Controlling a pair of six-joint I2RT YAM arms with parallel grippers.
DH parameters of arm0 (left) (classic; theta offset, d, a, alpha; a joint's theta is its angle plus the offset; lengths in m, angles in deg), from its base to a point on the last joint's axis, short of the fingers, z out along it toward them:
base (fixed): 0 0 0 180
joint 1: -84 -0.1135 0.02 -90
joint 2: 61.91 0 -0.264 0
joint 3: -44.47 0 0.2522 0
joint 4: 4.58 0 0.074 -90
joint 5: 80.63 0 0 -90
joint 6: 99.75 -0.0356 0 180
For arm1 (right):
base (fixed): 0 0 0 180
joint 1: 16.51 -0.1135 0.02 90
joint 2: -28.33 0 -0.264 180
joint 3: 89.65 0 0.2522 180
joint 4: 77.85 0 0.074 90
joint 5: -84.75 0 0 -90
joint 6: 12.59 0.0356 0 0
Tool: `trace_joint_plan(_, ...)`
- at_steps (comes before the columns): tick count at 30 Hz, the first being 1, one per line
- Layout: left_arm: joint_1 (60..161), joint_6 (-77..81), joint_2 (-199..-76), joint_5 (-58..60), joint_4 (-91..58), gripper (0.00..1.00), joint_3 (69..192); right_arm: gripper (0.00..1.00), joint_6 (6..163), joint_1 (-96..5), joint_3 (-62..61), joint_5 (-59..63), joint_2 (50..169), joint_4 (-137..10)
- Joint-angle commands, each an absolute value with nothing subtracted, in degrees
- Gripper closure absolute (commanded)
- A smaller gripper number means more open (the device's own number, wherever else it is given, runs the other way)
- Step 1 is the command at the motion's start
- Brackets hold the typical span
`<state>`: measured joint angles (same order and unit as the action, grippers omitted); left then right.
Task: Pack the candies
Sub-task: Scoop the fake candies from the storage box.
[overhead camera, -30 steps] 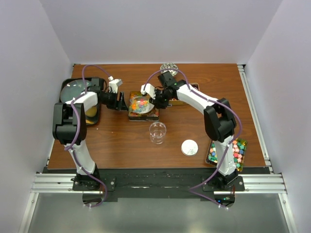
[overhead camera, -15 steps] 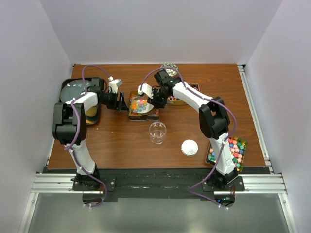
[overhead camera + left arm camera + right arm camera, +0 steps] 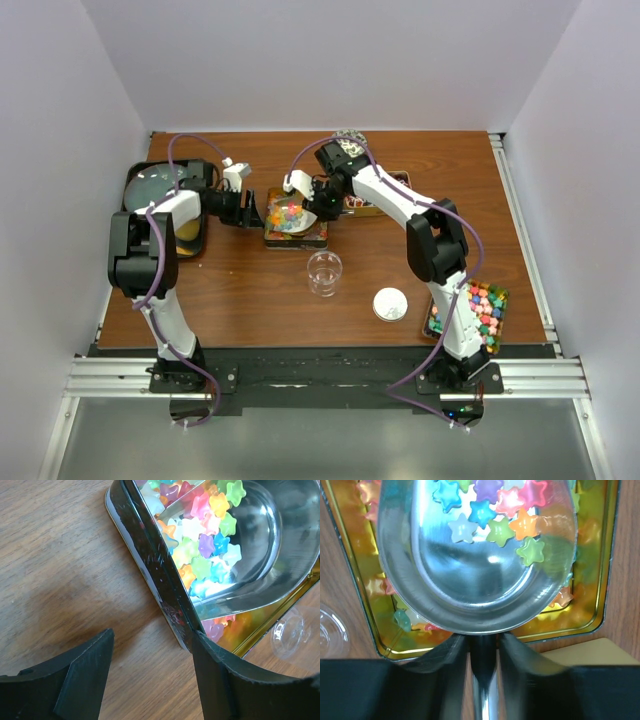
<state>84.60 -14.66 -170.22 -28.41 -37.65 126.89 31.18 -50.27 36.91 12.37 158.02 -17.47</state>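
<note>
Star-shaped candies (image 3: 490,515) in pink, blue, green and orange lie in a steel scoop (image 3: 470,580). My right gripper (image 3: 482,642) is shut on the scoop's handle (image 3: 482,690) and holds its bowl over an open gold-lined tin (image 3: 600,595) with more candies (image 3: 402,620) on its floor. In the top view the tin (image 3: 310,240) sits mid-table with my right gripper (image 3: 318,203) above it. My left gripper (image 3: 150,652) stands open at the tin's left side; its right finger (image 3: 225,680) touches the tin's black wall (image 3: 150,565), and its left finger rests apart over bare wood.
A clear plastic cup (image 3: 324,272) and a white round lid (image 3: 391,303) stand in front of the tin. A tray of coloured cube candies (image 3: 485,310) lies at the right near edge. Another tin (image 3: 385,203) sits behind my right arm. A dark tray (image 3: 150,190) lies far left.
My right gripper has carried the scoop a little to the left, further over the tin. The left arm and the tin have stayed put.
</note>
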Motion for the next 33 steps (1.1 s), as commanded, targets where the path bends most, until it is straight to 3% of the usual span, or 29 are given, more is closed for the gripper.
trace_joint_plan(1,84.79,-13.45,-168.96,-30.35,-36.53,0.32,126.43,0.57,36.28,-50.44,34.95,11.18,155.26,-18.90)
trace_joint_plan(9,84.79,-12.92,-169.66,-31.14,-35.83,0.32,126.26,0.49,34.88,-49.30,39.69,10.40,154.97,-12.33)
trace_joint_plan(33,84.79,-12.57,-169.75,-31.06,-34.95,0.32,125.46,0.49,34.00,-47.27,43.29,7.31,160.77,-7.49)
